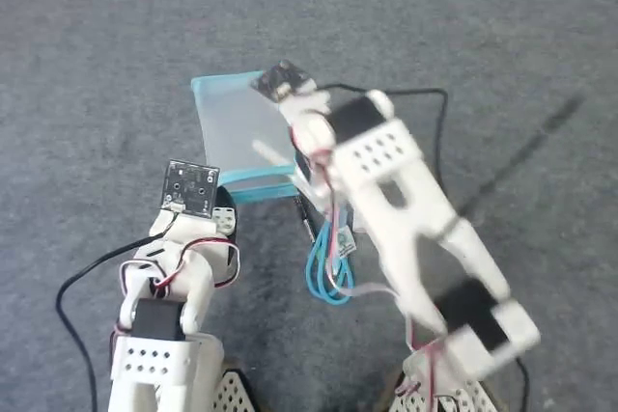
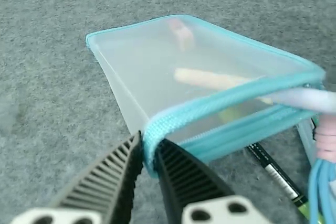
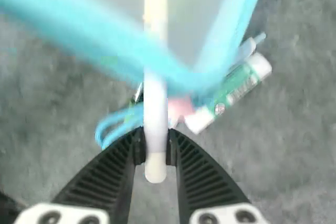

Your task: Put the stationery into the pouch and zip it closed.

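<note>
The translucent pouch (image 1: 237, 132) with a teal zip edge lies open-mouthed toward the arms. My left gripper (image 2: 148, 149) is shut on the pouch's (image 2: 168, 72) near corner, pinching the teal zip band. My right gripper (image 3: 155, 148) is shut on a white pen (image 3: 155, 103) whose front end passes the teal edge into the pouch (image 3: 199, 14). In the high view the white pen (image 1: 269, 151) shows through the pouch wall, just ahead of the right gripper (image 1: 299, 156). A pink eraser (image 2: 181, 31) lies inside.
A black pen (image 2: 273, 174) lies on the grey mat just outside the pouch mouth, beside a green-and-white tube (image 3: 236, 90). Blue cable loops (image 1: 326, 275) lie on the mat in front of the pouch mouth. Grey mat (image 1: 502, 65) stretches open all around.
</note>
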Controlling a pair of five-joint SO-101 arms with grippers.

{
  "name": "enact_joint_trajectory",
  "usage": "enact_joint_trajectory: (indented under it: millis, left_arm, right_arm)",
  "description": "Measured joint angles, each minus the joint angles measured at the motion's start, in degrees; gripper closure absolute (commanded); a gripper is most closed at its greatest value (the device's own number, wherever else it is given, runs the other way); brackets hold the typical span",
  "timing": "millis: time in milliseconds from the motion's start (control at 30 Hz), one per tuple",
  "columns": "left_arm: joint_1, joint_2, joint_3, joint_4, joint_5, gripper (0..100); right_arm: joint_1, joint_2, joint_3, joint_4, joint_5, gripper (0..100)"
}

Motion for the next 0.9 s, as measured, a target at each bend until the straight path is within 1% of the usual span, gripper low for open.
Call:
enact_joint_trajectory:
  millis: [33, 100, 200, 333, 467, 567, 700, 833, 900]
  left_arm:
    - [0.00, 0.00, 0.00, 0.00, 0.00, 99]
    - [0.00, 0.00, 0.00, 0.00, 0.00, 99]
    - [-0.35, 0.00, 0.00, 0.00, 0.00, 99]
    - [-0.26, 0.00, 0.00, -0.18, 0.26, 99]
    - [-0.26, 0.00, 0.00, -0.35, 0.35, 99]
    - [-0.35, 0.00, 0.00, -0.35, 0.09, 99]
    - [-0.35, 0.00, 0.00, -0.35, 0.18, 99]
    - [-0.35, 0.00, 0.00, -0.35, 0.18, 99]
    - [-0.35, 0.00, 0.00, -0.35, 0.18, 99]
  right_arm:
    - [-0.44, 3.16, -3.34, 0.00, -1.05, 96.5]
    - [-1.67, 9.41, -9.76, 0.18, -2.29, 88.9]
    - [-3.16, 16.35, -18.90, 3.69, -3.08, 78.9]
    - [-4.40, 18.02, -27.87, 8.00, -3.16, 77.4]
    - [-4.31, 15.03, -29.63, 8.26, -3.16, 77.2]
    - [-3.52, 8.62, -26.64, 8.26, -3.16, 77.2]
    - [-3.43, 0.35, -18.29, 8.26, -2.64, 77.4]
    - [-0.26, -7.47, -5.27, 7.56, -2.37, 77.5]
    - [1.93, -11.16, 3.87, 4.04, -2.20, 77.5]
